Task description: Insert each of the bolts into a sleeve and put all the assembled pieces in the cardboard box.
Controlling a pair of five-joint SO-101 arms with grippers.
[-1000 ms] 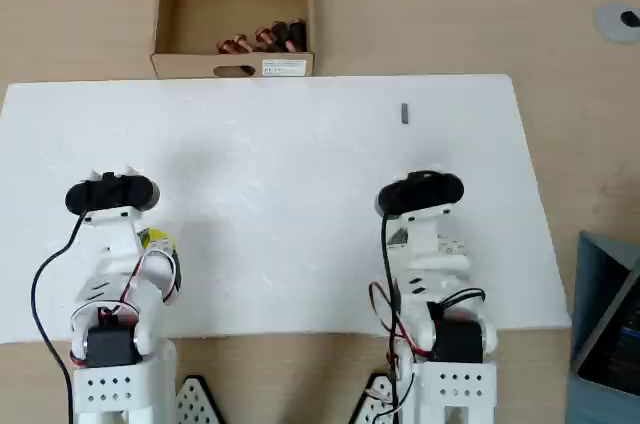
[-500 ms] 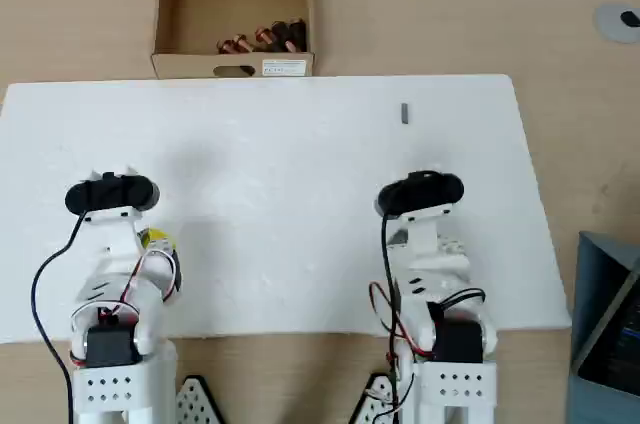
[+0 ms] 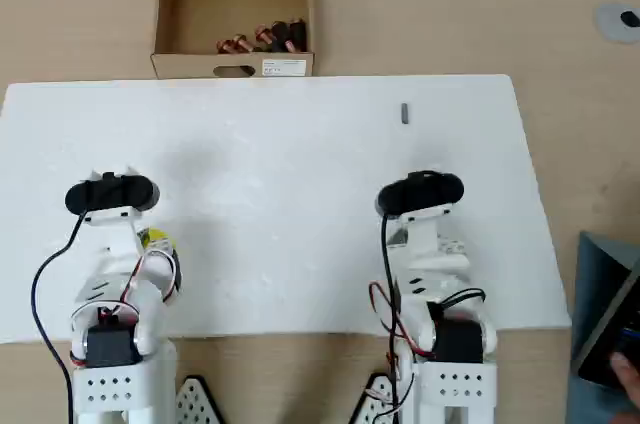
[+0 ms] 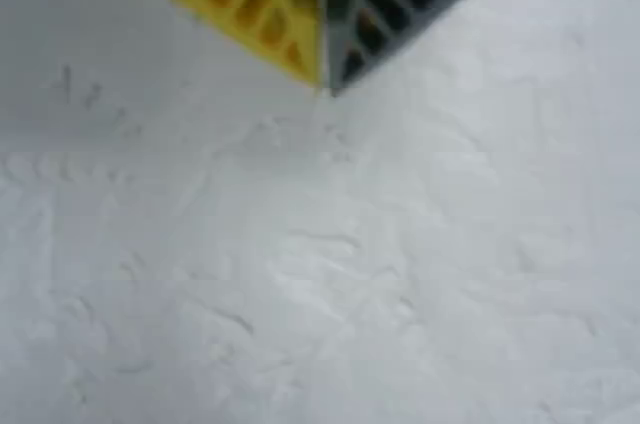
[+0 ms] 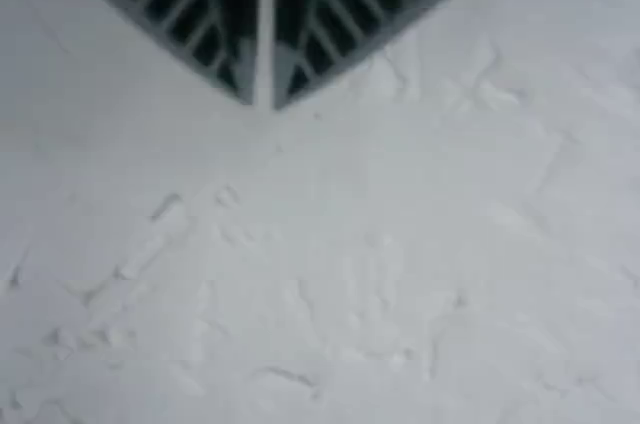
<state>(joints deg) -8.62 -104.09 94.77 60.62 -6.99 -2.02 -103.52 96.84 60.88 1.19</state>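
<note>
The cardboard box [image 3: 180, 4] stands at the far edge of the table, holding several copper and black assembled pieces [image 3: 265, 39] along its near wall. My left gripper [image 4: 325, 79] is shut, yellow and grey fingers meeting at a point just above the white mat. My right gripper [image 5: 262, 94] is shut too, with only a thin slit between its grey fingers, over bare mat. In the high view both arms are folded back near the front edge, the left arm [image 3: 112, 194] and the right arm [image 3: 420, 194]. Both hold nothing.
A white mat [image 3: 270, 194] covers most of the table. A small dark mark [image 3: 405, 113] lies on it at the far right. A grey bin [image 3: 605, 324] stands off the mat at the right, with a person's fingers [image 3: 628, 374] at its near edge.
A person's fingers have appeared at the bin on the lower right. Both arms have kept still.
</note>
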